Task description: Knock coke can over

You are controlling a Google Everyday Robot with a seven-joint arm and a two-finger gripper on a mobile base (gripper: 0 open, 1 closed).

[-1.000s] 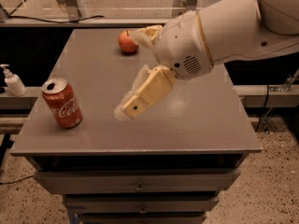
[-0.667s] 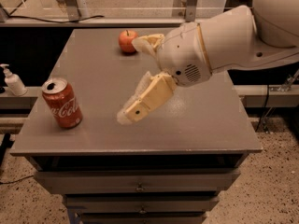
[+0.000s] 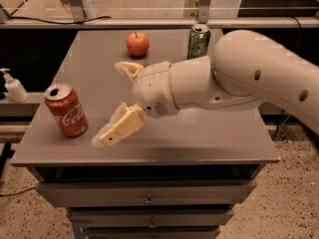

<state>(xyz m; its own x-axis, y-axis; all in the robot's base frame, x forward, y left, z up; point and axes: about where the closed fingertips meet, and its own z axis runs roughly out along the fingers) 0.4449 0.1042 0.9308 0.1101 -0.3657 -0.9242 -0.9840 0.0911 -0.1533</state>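
gripper (image 3: 109, 103): low over the front-left part of the table (image 3: 224, 143), just to the r of the coke can (image 3: 66, 109) as seen in the camera view.
fingers (image 3: 122, 127): spread wide apart. one tan finger reaches fwd-left toward the front edge, the other sticks up behind the wrist, toward the apple (image 3: 137, 44).
grip: nothing btwn the fingers, nothing held.
contact: lower fingertip sits just beside the coke can's base. a thin strip of tabletop shows btwn them, so they look apart. can't tell whether that finger rests on the tabletop or hangs just above it.
coke can: upright, front-left of the table near the l edge. red w/ white script facing fwd, silver top showing.
arm (image 3: 249, 68): thick, white, comes in from the r and crosses over the table's middle, ending in a rounded wrist.
apple: red, back-centre of the table, well apart from the coke can.
green can (image 3: 199, 41): upright at the back, just r of the apple, its base hidden by the arm.
table: grey top, drawers under the front.
pump bottle (image 3: 14, 86): white, on a ledge off the table's l side.
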